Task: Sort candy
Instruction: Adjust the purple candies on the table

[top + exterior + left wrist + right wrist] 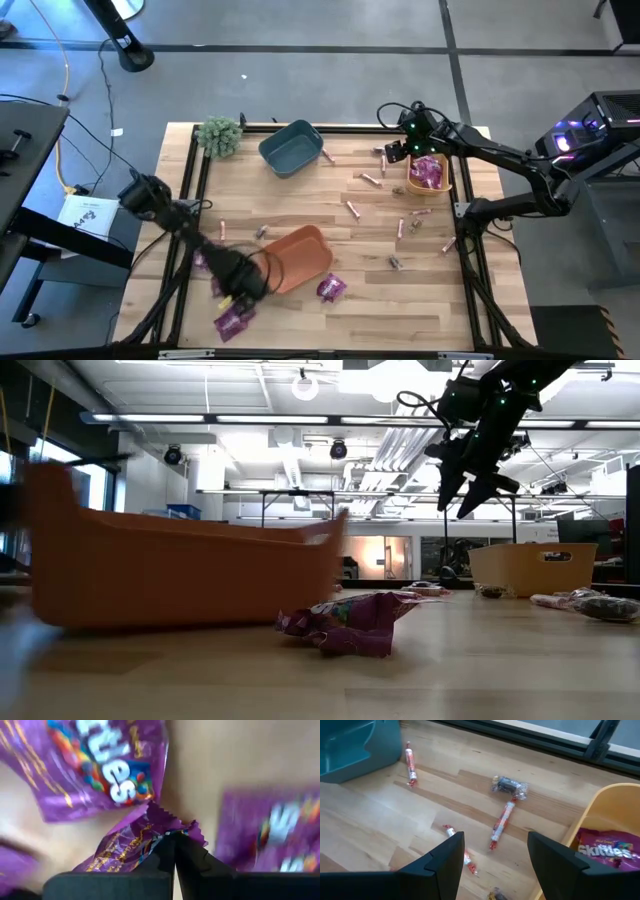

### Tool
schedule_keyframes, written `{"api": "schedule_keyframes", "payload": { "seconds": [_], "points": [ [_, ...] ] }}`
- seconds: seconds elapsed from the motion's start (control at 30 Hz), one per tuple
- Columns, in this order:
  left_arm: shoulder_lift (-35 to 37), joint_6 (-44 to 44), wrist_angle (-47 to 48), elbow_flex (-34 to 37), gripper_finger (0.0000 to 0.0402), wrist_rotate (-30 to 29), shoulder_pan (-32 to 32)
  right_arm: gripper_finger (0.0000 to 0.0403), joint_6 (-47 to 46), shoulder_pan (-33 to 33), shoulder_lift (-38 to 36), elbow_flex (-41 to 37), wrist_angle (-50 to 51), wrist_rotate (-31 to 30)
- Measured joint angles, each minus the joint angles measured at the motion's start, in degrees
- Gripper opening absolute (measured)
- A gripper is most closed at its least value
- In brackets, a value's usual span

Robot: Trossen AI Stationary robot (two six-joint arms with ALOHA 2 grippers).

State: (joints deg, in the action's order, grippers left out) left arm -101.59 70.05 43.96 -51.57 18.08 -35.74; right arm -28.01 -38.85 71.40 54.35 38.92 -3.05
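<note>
Wooden table (330,305) carries scattered candy; the left gripper (174,851), near left beside the orange bin (298,257), pinches a purple packet (131,840). Right gripper (495,852) hovers spread far right by the yellow bin (600,812), which holds "Skittles" packets (612,849)

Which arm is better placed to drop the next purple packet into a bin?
Left, probably: its claw is shut on a purple packet beside the orange bin. The right claw hangs open and empty by the yellow bin.
</note>
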Motion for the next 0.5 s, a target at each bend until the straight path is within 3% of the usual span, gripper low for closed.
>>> {"api": "schedule_keyframes", "payload": {
  "seconds": [0.2,0.37,0.5],
  "points": [
    [0.16,-14.75,-3.72,-0.35,0.0000,-7.46,14.19,0.0212,0.02,0.00,0.00,0.00,0.03,0.47],
    [-0.45,-25.92,-7.50,-4.17,0.0000,-18.05,24.43,0.0212,0.00,0.00,0.00,0.00,0.10,0.56],
    [-1.03,-32.72,-1.79,-10.51,0.0000,-18.32,28.89,0.0212,0.00,-0.01,0.00,0.00,0.22,1.55]
  ]
}}
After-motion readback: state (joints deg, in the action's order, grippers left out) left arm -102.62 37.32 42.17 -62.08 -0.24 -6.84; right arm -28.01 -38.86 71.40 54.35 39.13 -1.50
